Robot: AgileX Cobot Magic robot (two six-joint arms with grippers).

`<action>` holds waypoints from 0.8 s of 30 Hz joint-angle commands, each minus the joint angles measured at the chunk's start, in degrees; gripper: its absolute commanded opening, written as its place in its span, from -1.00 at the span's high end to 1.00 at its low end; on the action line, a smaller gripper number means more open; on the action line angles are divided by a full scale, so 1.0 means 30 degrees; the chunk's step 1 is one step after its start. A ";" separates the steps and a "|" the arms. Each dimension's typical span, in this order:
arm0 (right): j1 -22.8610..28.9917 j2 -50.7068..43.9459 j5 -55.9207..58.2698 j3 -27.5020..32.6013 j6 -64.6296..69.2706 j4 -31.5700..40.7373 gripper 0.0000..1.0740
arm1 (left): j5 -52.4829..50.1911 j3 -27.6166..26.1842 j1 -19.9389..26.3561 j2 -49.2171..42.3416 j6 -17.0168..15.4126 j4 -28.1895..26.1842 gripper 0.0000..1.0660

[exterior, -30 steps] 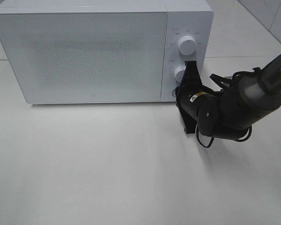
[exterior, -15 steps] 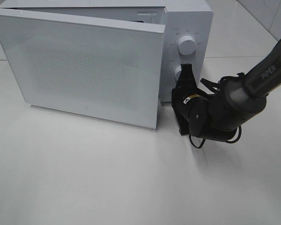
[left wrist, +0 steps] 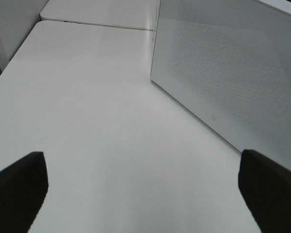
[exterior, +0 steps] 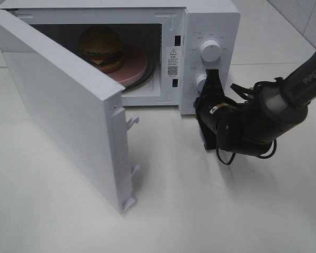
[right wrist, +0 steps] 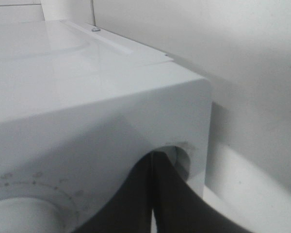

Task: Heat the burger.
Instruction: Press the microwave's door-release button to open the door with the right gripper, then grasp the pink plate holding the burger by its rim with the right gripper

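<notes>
While the closed right gripper (exterior: 211, 79) is pressed beside the lower knob (exterior: 201, 83), the microwave door (exterior: 68, 116), swung toward 7 o'clock, could be struck by the wide-open left gripper (left wrist: 143, 194).

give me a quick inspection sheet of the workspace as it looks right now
surface: white table, bare in front of the microwave
job's things: burger on the pink plate inside the white microwave; microwave door swung wide open
clutter: nothing seen
grippers: right gripper shut, its tip at the lower knob on the control panel; left gripper open and empty, low over the table beside the door, seen only in its wrist view
cables: black cable loops hanging off the right arm's wrist
surroundings: pale tiled wall behind at the far right
</notes>
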 commanded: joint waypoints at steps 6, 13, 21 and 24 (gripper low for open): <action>0.0363 -0.2044 -0.0344 0.1719 0.0611 -0.1986 1.00 | -0.0134 0.0057 0.0038 -0.0095 -0.0038 0.0019 -0.88; 0.0363 -0.3629 0.1165 0.3189 0.0477 -0.2884 1.00 | -0.0134 0.0057 0.0038 -0.0095 -0.0038 0.0019 -0.88; 0.0363 -0.6723 0.4927 0.3973 -0.3266 -0.5290 1.00 | -0.0134 0.0057 0.0038 -0.0095 -0.0038 0.0019 -0.88; 0.0363 -0.7792 0.6474 0.3973 -0.5099 -0.6990 1.00 | -0.0134 0.0057 0.0038 -0.0095 -0.0038 0.0019 -0.88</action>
